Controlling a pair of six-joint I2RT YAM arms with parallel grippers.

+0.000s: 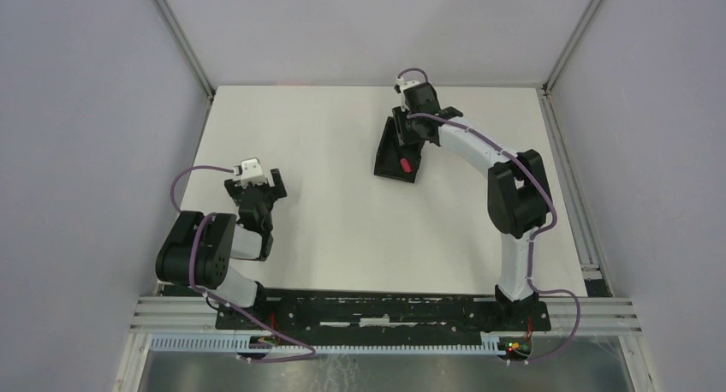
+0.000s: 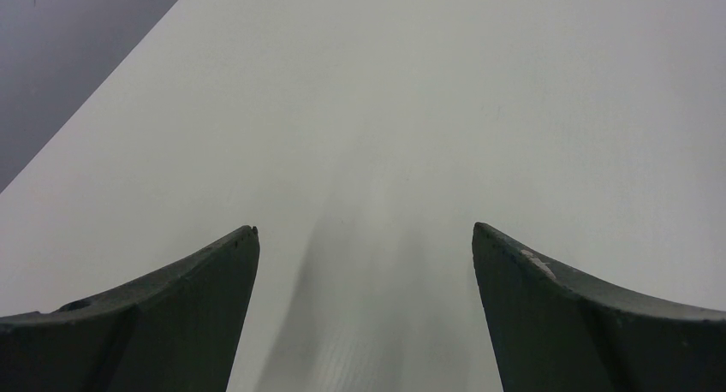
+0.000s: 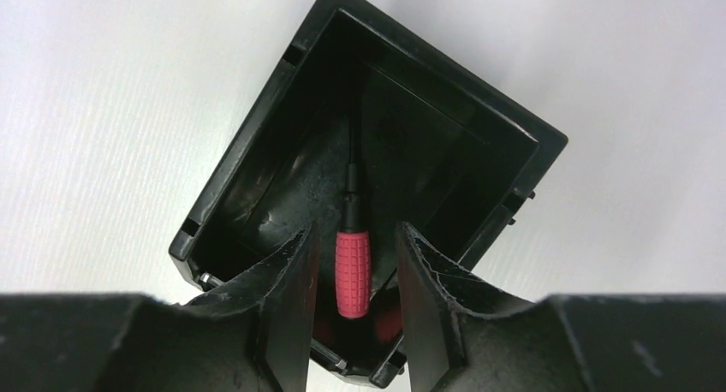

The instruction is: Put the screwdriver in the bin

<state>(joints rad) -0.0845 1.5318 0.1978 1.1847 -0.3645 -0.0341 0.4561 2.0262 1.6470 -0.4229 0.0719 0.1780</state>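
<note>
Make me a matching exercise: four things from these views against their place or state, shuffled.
1. screwdriver
2. bin
3. left gripper
4. right gripper

A. open above bare table
B. red handle, inside the bin
C. open, fingers on either side of the red handle
D. black, standing on the white table

Pairs: 1-B, 2-D, 3-A, 4-C

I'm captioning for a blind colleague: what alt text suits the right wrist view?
A red-handled screwdriver is inside a black bin on a white table, between the right gripper's parted fingers, with gaps either side.
</note>
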